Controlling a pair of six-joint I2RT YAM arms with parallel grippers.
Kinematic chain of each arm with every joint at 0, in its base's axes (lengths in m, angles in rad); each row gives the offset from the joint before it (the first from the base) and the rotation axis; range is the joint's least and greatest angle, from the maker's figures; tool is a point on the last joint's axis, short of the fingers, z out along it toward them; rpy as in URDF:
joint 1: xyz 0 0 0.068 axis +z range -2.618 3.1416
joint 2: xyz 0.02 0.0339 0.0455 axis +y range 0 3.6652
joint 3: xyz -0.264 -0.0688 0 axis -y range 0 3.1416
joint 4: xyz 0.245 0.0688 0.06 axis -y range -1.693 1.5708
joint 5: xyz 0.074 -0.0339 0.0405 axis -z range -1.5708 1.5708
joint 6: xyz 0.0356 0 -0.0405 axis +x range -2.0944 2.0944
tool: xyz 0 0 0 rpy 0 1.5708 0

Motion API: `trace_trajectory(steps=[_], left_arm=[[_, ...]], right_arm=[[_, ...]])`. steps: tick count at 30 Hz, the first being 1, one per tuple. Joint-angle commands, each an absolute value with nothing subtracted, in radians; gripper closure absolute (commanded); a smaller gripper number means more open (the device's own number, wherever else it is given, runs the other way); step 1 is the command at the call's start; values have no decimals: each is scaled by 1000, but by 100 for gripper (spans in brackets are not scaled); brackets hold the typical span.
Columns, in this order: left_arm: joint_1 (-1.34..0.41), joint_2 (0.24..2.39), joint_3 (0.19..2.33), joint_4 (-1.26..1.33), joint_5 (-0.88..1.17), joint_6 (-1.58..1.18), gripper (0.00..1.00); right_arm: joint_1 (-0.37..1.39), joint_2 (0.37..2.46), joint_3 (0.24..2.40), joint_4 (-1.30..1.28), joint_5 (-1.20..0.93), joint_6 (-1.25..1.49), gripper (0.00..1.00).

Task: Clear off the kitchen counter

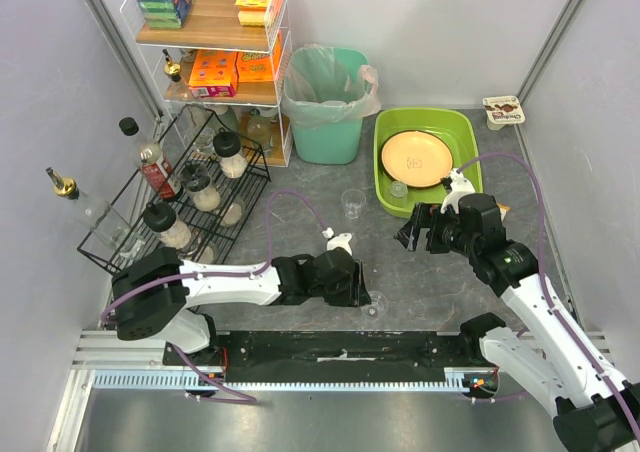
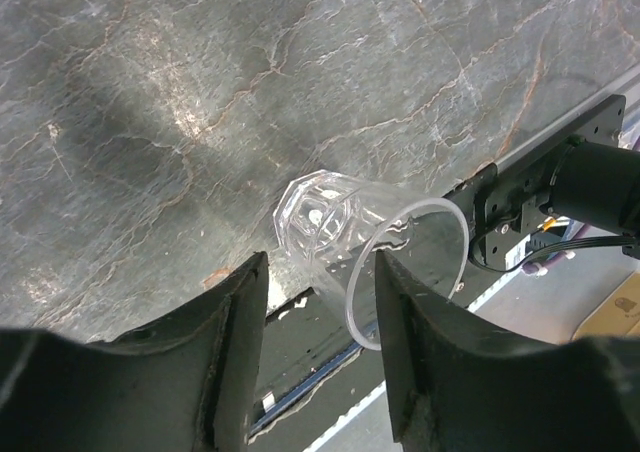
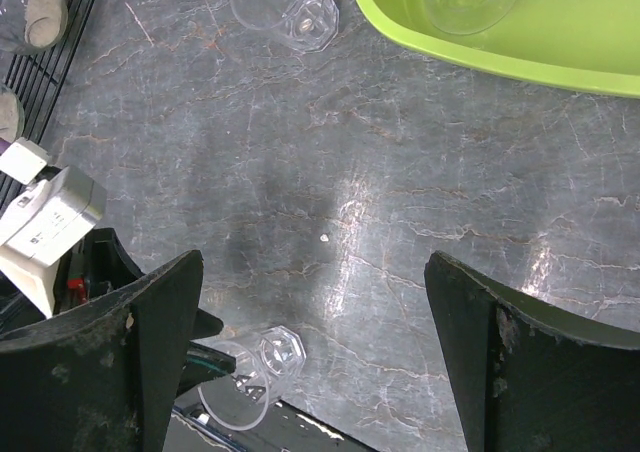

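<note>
Table [image 1: 410, 282]: dark grey, stone-patterned, spanning the workspace beneath both arms. Left gripper [image 2: 320, 262]: jaws apart, not clamped. A clear cup [image 2: 330, 222] stands upright just ahead of it at the table's near edge. Right gripper [image 3: 315, 257]: jaws wide apart, empty, above the table beside the green tub [image 3: 560, 62].
</note>
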State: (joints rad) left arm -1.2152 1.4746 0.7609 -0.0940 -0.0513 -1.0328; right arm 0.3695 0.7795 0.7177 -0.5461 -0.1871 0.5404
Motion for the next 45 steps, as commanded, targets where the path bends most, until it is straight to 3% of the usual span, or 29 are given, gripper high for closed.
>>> trace_trajectory(steps=[1,7,10,16,21,27,37,45], left_arm=[[-1224,1506,813,-64,-71,-1051,51],[-1224,1483,850,-161,-117,-1002,76],[-1224,1463,870,-193,-129,-968,98],[-1206,1369,903,-219,-126,-902,98],[-1118,1231,919,-213,-40,-864,98],[-1002,1086,972,-218,63,-838,98],[-942,968,1022,-46,215,-836,98],[-940,968,1029,67,230,-821,98]], right_arm=[[371,764,713,-541,-202,552,2],[371,758,721,-543,-209,555,2],[371,761,732,-541,-221,558,2],[371,756,762,-535,-288,561,2],[371,713,758,-419,-474,603,2],[371,617,677,-48,-695,872,2],[373,633,595,447,-753,1239,2],[394,689,584,668,-779,1400,2]])
